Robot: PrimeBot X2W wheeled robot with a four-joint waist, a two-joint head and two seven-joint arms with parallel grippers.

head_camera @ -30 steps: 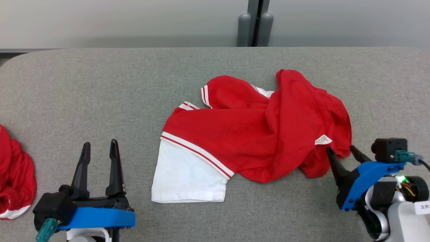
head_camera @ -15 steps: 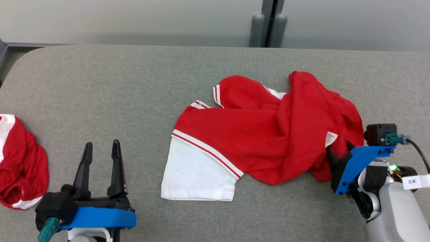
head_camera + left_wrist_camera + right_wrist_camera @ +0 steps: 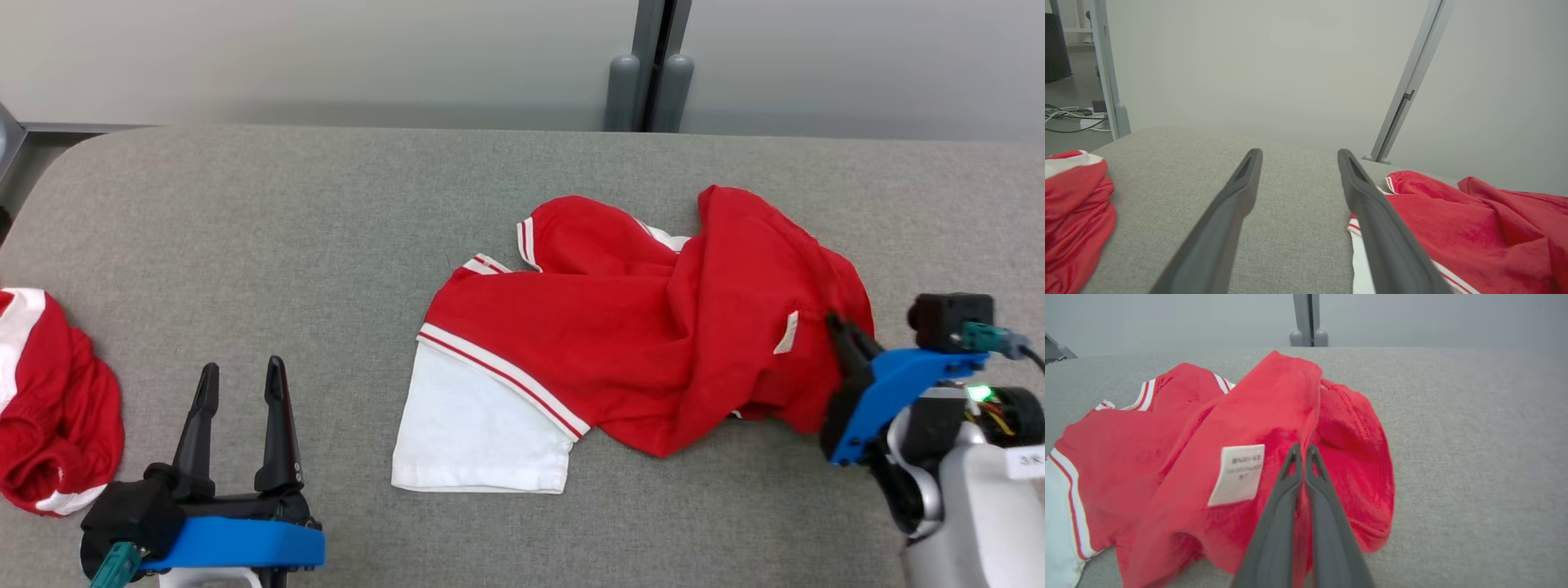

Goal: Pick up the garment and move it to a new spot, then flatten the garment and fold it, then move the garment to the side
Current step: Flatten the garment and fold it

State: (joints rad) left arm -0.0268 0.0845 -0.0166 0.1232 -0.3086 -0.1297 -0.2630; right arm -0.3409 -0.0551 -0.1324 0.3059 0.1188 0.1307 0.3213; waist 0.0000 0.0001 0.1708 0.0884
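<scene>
While the left gripper (image 3: pixel 243 365) rests, jaws apart, the right wrist view shows the right gripper (image 3: pixel 1302 449) jaws clamped on the garment (image 3: pixel 1257 404).

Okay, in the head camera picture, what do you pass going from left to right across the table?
Crumpled red garment → left end effector, open → red and white shirt → right end effector, shut on the shirt's right edge.

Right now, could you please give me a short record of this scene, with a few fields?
Surface: grey cloth-covered table
Main garment: red and white shirt, crumpled, near the table's middle
Tag: white, on the red cloth near the shirt's right edge
Right hand: shut on a fold at the shirt's right edge
Left hand: open, holding nothing, apart from the shirt
Other garment: red bundle with white trim, at the table's left edge
</scene>
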